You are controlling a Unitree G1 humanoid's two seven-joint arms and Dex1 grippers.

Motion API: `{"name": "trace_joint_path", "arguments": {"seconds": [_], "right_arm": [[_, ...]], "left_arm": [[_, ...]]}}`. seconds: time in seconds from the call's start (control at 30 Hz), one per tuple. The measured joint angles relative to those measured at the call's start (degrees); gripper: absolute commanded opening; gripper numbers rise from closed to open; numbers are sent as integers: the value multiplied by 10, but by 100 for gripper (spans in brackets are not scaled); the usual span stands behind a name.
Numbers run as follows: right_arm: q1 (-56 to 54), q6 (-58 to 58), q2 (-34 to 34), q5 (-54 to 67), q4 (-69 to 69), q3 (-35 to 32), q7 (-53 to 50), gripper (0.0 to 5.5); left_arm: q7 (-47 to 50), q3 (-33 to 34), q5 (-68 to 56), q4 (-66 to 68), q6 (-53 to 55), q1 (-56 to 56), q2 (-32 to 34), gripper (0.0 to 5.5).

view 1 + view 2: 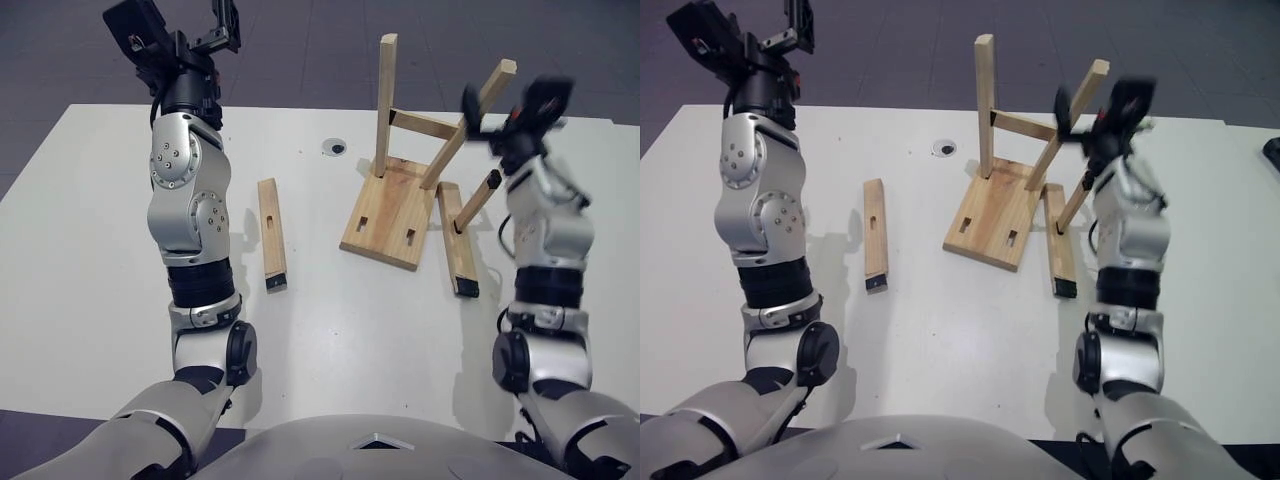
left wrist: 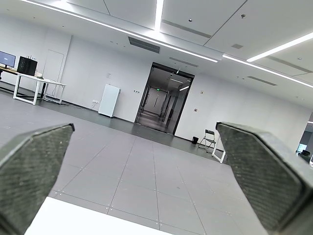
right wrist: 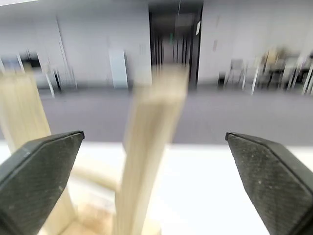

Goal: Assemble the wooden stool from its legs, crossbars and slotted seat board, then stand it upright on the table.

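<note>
Leg-fitting apparently underway: right end effector (image 3: 154, 136) spread around tilted leg (image 1: 465, 125), left end effector (image 2: 145, 127) released, aloft. Next: clamp, straighten leg.

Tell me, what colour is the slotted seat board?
The seat board is pale natural wood, best in left eye view.

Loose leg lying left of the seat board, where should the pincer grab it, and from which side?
Mid-length on the leg, from straight above, closing across its narrow width: it lies flat with bare table on both long sides.
</note>
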Motion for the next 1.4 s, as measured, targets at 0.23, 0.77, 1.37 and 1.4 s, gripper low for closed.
{"name": "trace_joint_path", "arguments": {"seconds": [0.23, 0.77, 1.37, 1.4], "right_arm": [[-8, -3, -8, -3, 23, -15, -20, 539], [-75, 25, -10, 50, -108, -58, -26, 539], [14, 42, 24, -38, -65, 29, -53, 539], [14, 37, 25, -33, -65, 25, -48, 539]], "left_arm": [[-1, 16, -11, 1, 4, 2, 3, 540], [-9, 14, -11, 12, 1, 0, -1, 540], [-5, 16, -10, 2, 3, 7, -2, 540], [-5, 16, -10, 2, 3, 7, -2, 540]]}}
